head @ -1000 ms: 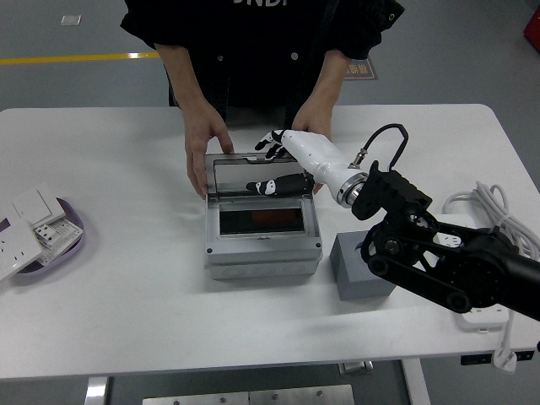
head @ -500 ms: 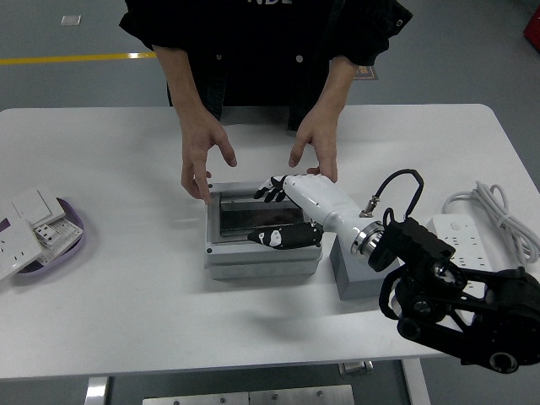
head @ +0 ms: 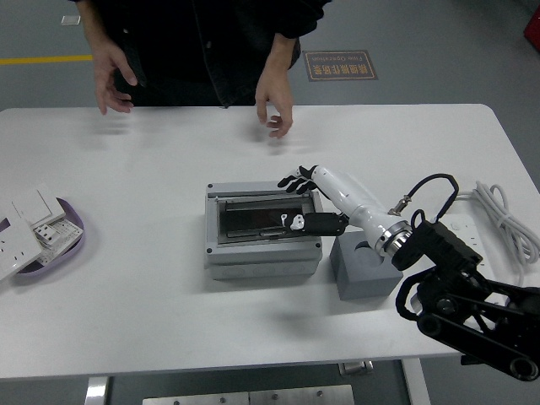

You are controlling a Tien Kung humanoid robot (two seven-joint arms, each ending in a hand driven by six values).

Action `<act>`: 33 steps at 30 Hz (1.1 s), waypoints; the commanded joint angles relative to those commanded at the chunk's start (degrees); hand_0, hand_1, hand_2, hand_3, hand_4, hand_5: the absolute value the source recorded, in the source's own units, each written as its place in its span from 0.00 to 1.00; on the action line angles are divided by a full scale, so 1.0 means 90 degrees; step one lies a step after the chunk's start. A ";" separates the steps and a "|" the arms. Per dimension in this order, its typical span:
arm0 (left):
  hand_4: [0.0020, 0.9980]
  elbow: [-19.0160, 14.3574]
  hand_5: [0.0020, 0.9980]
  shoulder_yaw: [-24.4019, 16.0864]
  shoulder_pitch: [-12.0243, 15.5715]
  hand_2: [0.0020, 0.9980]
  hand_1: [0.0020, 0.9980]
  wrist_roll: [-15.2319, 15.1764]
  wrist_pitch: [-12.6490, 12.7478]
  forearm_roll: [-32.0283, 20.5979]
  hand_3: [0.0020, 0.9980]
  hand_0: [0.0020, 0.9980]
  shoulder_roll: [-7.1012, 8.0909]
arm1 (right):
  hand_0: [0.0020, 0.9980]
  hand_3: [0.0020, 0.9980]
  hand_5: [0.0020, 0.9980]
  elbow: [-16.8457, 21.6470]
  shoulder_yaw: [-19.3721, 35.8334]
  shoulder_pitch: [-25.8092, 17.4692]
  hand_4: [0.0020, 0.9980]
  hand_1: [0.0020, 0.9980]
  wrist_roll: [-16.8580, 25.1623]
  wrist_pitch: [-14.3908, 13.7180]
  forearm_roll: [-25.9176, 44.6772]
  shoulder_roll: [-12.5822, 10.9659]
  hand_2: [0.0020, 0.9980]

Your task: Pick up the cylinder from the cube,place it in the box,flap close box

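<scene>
The grey box [head: 262,229] sits mid-table with its clear flap lying flat and closed over it. My right hand [head: 297,201] is moving off to the right over the flap's right side, fingers [head: 294,180] spread, thumb [head: 308,223] stretched across the lid, holding nothing. The grey cube [head: 364,264] stands just right of the box under my right forearm, its top hollow bare. The cylinder is not visible. The left arm is out of view.
A person stands at the far side, both hands [head: 274,99] lifted off the table, the other hand [head: 113,74] at the far left. A purple dish [head: 72,221] with white switch plates lies at the left edge. A white power strip with cable [head: 506,221] lies at the right.
The flap went from upright to flat and closed under my right hand. The person's hands let go of the box and pulled back and away to the far edge.
</scene>
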 joint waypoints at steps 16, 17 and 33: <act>0.68 0.0029 0.21 0.0133 0.0070 0.62 0.63 -0.0004 0.0000 -0.0150 0.64 0.59 0.0078 | 0.60 0.65 0.47 -0.0582 0.3040 -0.1681 0.79 0.59 0.1990 -0.0009 0.2553 0.0242 0.61; 0.68 0.0028 0.21 0.0133 0.0069 0.62 0.63 -0.0005 -0.0001 -0.0150 0.64 0.59 0.0083 | 0.60 0.65 0.47 -0.0649 0.3157 -0.1701 0.79 0.59 0.2085 -0.0007 0.2676 0.0294 0.61; 0.68 0.0016 0.21 0.0085 0.0150 0.61 0.63 -0.0022 -0.0016 -0.0134 0.64 0.59 0.0150 | 0.61 0.63 0.45 -0.1305 0.4404 -0.2067 0.79 0.61 0.3145 -0.0211 0.4251 0.0792 0.59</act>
